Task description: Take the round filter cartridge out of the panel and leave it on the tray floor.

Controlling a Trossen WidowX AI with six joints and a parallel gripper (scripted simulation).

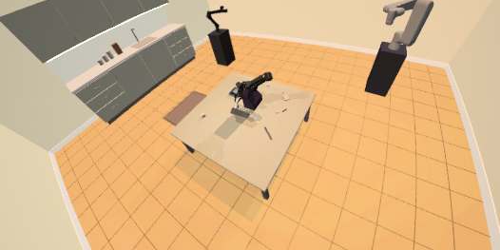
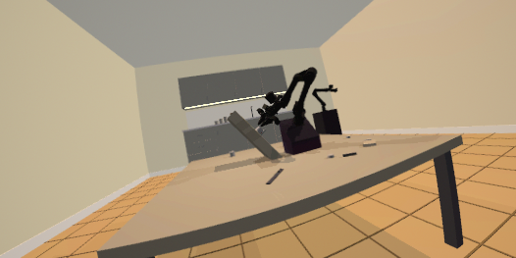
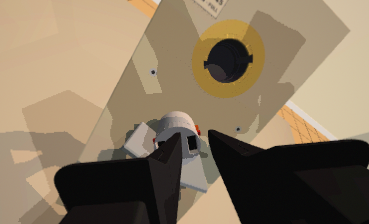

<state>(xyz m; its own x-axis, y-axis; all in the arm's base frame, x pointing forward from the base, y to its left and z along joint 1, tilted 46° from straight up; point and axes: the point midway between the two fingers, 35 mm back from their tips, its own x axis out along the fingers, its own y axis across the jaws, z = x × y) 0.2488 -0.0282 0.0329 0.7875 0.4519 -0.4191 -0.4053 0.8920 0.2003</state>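
The filter cartridge (image 3: pixel 177 122) is out of the panel (image 3: pixel 180 50) (image 2: pixel 250 135). In the wrist view it shows beyond my fingertips, a pale cylinder with dark slots on its face and small red marks at its sides. The panel's round opening (image 3: pixel 230 55) is empty inside a yellow ring (image 3: pixel 257 50). My gripper (image 3: pixel 194 136) (image 2: pixel 262 124) is partly open with nothing between its fingers. The left fingertip overlaps the cartridge's face in the view, and the right one is beside it. Pale flat pieces show behind the cartridge; whether they are the tray, and whether the cartridge rests on anything, I cannot tell.
The tilted panel stands close in front of the arm's dark base block (image 1: pixel 252 100) (image 2: pixel 301 138) on the table (image 1: pixel 238 159) (image 2: pixel 196 213). A dark bar (image 1: pixel 268 133) (image 2: pixel 275 177), a pale block (image 1: pixel 286 97) (image 2: pixel 369 143) and several small items lie around.
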